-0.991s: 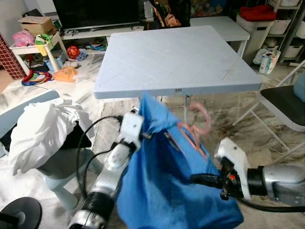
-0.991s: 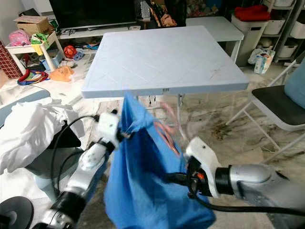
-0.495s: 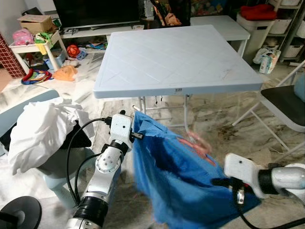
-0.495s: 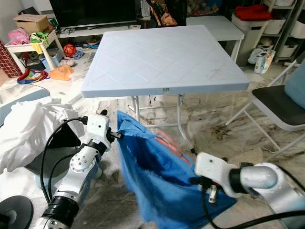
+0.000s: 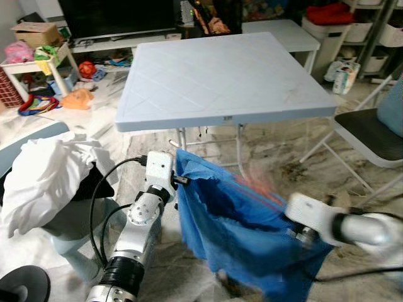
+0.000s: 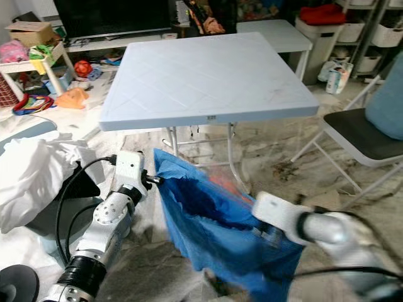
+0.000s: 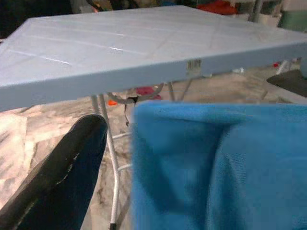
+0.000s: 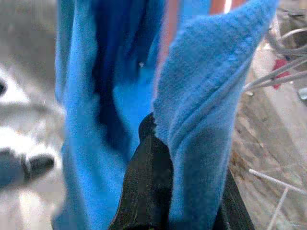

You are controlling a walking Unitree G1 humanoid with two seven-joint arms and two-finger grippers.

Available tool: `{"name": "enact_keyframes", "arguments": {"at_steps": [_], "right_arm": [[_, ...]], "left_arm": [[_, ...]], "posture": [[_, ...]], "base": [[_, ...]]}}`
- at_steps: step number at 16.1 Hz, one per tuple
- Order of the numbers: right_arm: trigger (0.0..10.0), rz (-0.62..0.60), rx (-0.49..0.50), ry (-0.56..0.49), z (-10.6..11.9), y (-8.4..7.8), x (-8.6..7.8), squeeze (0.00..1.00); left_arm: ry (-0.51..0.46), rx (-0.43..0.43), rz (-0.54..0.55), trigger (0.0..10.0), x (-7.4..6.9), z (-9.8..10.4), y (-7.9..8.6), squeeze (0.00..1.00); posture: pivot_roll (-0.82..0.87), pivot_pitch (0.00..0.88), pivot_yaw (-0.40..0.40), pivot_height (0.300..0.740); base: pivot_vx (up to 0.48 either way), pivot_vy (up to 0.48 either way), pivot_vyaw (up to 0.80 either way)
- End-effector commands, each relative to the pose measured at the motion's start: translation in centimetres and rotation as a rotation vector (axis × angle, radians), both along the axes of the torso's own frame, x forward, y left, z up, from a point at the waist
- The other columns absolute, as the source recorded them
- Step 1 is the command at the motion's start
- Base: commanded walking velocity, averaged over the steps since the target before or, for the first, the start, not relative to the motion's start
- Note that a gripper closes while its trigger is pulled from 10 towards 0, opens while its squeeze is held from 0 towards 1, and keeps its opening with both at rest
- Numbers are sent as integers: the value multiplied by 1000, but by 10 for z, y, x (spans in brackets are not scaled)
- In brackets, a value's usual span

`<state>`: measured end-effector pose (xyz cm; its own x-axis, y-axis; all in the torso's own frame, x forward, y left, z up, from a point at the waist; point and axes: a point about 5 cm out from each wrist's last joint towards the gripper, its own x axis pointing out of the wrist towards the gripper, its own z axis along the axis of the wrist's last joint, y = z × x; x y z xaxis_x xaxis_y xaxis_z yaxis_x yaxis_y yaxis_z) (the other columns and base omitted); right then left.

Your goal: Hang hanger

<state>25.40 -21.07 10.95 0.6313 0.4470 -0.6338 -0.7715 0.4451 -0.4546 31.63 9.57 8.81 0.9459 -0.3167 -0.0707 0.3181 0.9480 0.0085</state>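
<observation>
A blue garment (image 5: pixel 239 229) hangs stretched between my two grippers, low in front of the pale blue folding table (image 5: pixel 220 72). My left gripper (image 5: pixel 178 180) is shut on its upper left edge. My right gripper (image 5: pixel 301 234) is shut on the cloth at the lower right; in the right wrist view a black finger (image 8: pixel 148 182) pinches the blue fabric (image 8: pixel 201 110). A pink hanger (image 5: pixel 259 187) shows blurred at the garment's open top, partly inside it. In the left wrist view the blue cloth (image 7: pixel 216 167) lies beside a black finger (image 7: pixel 62 177).
A pile of white laundry (image 5: pixel 44 179) sits on a seat at my left. A folding chair (image 5: pixel 371 129) stands at the right. A TV stand, toys and storage bins line the far side of the room. The floor is marbled stone.
The right gripper has drawn the garment lower and further right, spreading it wider. The hanger has sunk toward the cloth's top edge. The camera has shifted slightly.
</observation>
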Motion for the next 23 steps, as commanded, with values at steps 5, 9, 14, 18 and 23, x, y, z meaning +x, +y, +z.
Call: {"name": "enact_keyframes", "arguments": {"at_steps": [5,9,14,18,23], "right_arm": [[10000,-137,13,-79,0,14,15,0],[10000,-146,-185,-51,-12,-26,9,0],[10000,-130,-200,1,-17,-37,2,0],[10000,-295,12,58,-1,-39,13,0],[10000,-349,470,103,25,13,23,0]], "left_arm": [[31,55,-98,10000,-8,-5,-20,0],[21,38,-15,10000,0,3,5,0],[36,51,-3,10000,-1,-1,10,0],[31,53,-23,10000,-3,-2,1,0],[-77,40,-96,10000,-11,10,-22,0]], "posture": [[-233,0,47,740],[-234,0,47,740],[-236,0,51,740],[-242,0,52,740],[-223,0,52,740]], "base": [[0,0,0],[0,0,0],[0,0,0],[0,0,0],[0,0,0]]}}
